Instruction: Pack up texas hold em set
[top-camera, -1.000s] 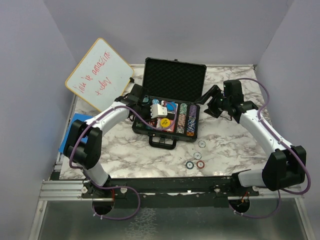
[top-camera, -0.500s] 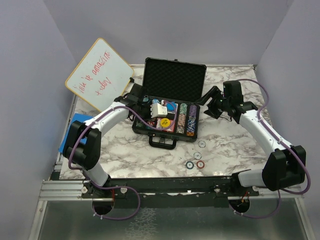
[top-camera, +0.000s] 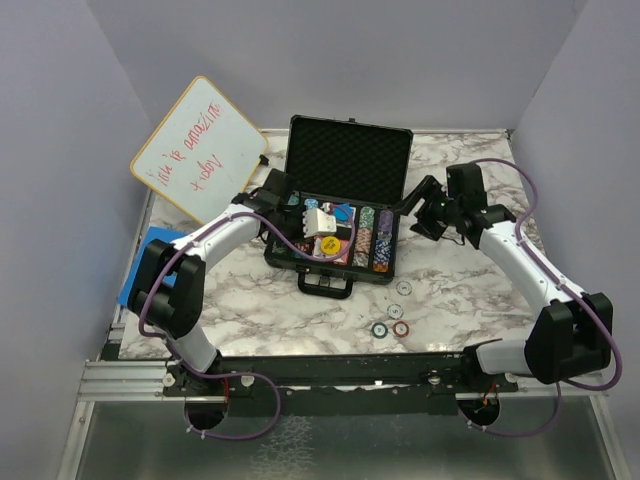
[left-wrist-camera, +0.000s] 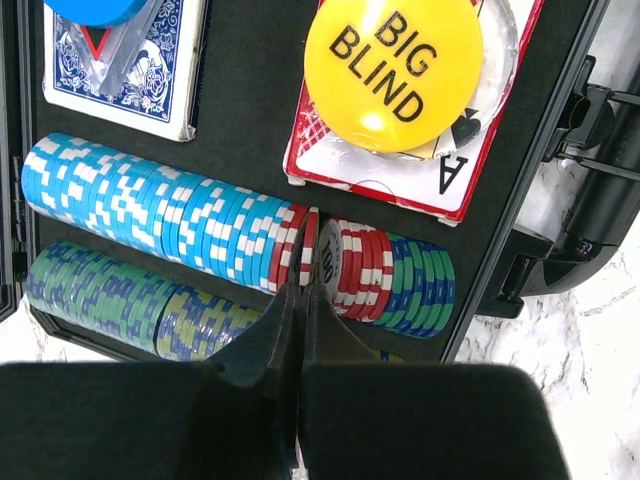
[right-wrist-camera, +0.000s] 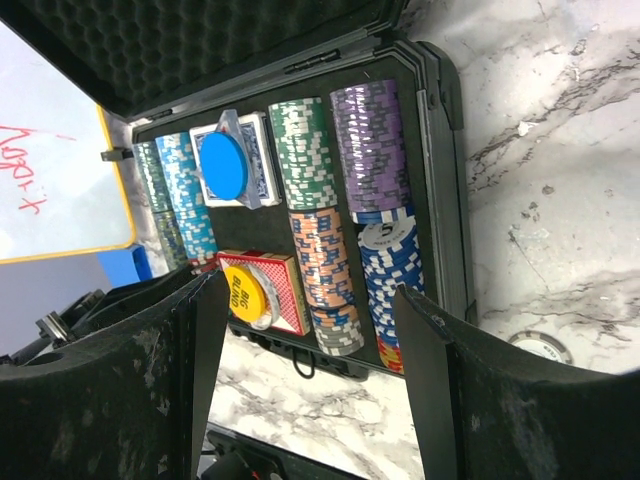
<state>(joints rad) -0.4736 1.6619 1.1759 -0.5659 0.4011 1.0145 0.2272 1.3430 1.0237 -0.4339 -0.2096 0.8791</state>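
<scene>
The marble table (top-camera: 250, 300) carries the black briefcase (top-camera: 348, 155), its lid raised. Left of the briefcase leans the whiteboard (top-camera: 197, 148). My left pincer (left-wrist-camera: 300, 292) is down in the briefcase's tray, clenched with nothing between its tips. It sits over the seam where the light-blue chip row (left-wrist-camera: 160, 220) meets a few red chips (left-wrist-camera: 360, 265); I think it touches them, but the angle is poor. My right pincer (right-wrist-camera: 305, 290) hangs released just off the briefcase's right side. Inside the briefcase, the yellow disc (left-wrist-camera: 393, 72) sits on the red deck (left-wrist-camera: 440, 170) and the blue disc (right-wrist-camera: 224, 160) on the blue deck (left-wrist-camera: 130, 80). Four loose chips (top-camera: 400, 328) lie in front of the briefcase.
</scene>
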